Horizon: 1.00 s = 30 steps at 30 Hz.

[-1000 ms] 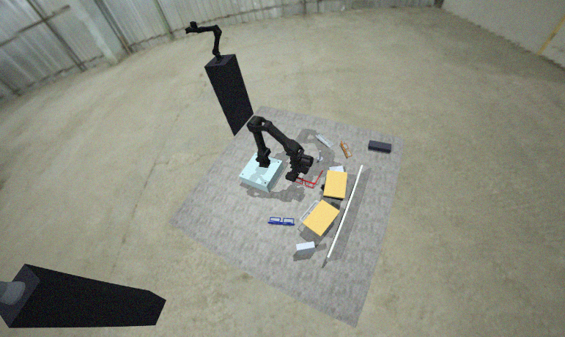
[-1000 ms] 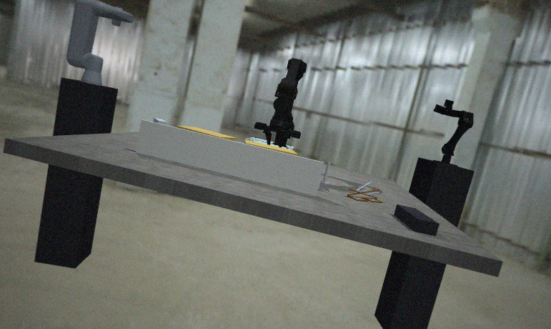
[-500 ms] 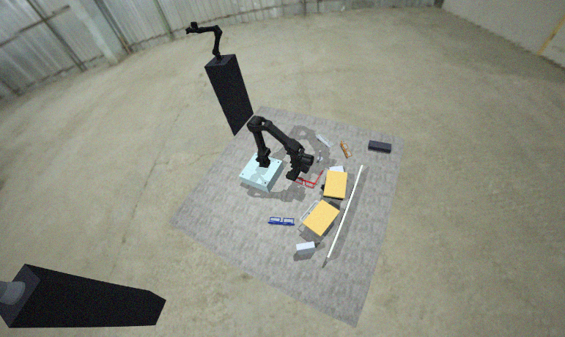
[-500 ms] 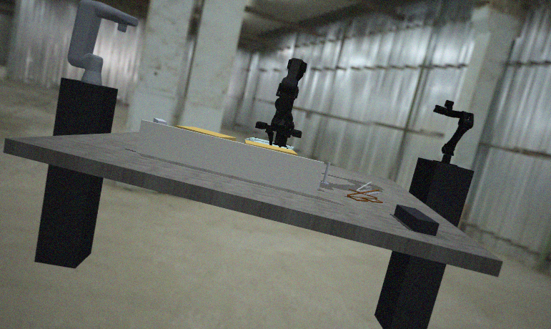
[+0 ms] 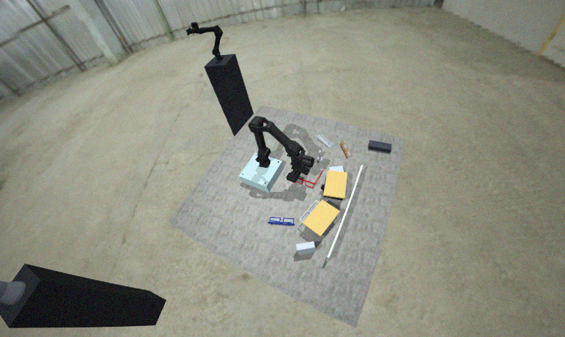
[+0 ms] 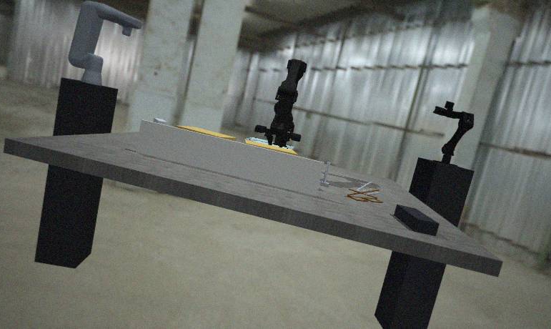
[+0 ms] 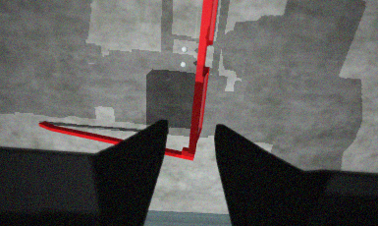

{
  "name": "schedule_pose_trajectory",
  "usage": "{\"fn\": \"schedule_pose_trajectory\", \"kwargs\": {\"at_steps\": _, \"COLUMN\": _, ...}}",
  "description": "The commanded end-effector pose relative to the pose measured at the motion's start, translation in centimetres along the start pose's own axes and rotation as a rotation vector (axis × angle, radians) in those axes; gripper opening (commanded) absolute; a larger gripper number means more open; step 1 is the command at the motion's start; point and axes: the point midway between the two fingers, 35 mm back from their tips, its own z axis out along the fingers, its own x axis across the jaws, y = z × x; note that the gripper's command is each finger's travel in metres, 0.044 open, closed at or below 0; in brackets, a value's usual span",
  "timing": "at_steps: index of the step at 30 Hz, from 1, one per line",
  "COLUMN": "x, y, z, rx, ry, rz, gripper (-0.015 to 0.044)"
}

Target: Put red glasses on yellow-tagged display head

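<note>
The red glasses (image 5: 314, 184) (image 7: 199, 93) are beside my gripper, a temple stretching left in the wrist view. My gripper (image 5: 293, 179) (image 7: 191, 129) is open, its fingertips on either side of the frame's corner, with a gap to each; the glasses look unheld. Whether they rest on the table is hard to tell. One yellow-topped piece (image 5: 335, 184) stands just beyond them, and another yellow-topped piece (image 5: 320, 217) stands nearer the top camera, with a pale frame at its side. Heads, noses, ears and a tag cannot be made out. In the exterior view, my fingertips are hidden.
A long white wall (image 5: 346, 209) (image 6: 228, 157) runs beside the yellow-topped pieces. A thin post stand (image 5: 319, 156), orange glasses (image 5: 345, 149) and a dark box (image 5: 379, 146) (image 6: 416, 220) are toward the far side. Blue glasses (image 5: 281, 223) and a white block (image 5: 305, 247) lie nearer.
</note>
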Motion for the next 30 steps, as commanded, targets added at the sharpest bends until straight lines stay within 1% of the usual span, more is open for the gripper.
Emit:
{"fn": "schedule_pose_trajectory", "kwargs": {"at_steps": 1, "x": 0.0, "y": 0.0, "z": 0.8, "rx": 0.002, "ry": -0.001, "rz": -0.004, "gripper": 0.0140}}
{"fn": "schedule_pose_trajectory", "kwargs": {"at_steps": 26, "x": -0.1, "y": -0.2, "z": 4.5, "rx": 0.002, "ry": -0.001, "rz": -0.004, "gripper": 0.0140}}
{"fn": "schedule_pose_trajectory", "kwargs": {"at_steps": 30, "x": 0.0, "y": -0.1, "z": 4.2, "rx": 0.002, "ry": 0.000, "rz": 0.001, "gripper": 0.0113}}
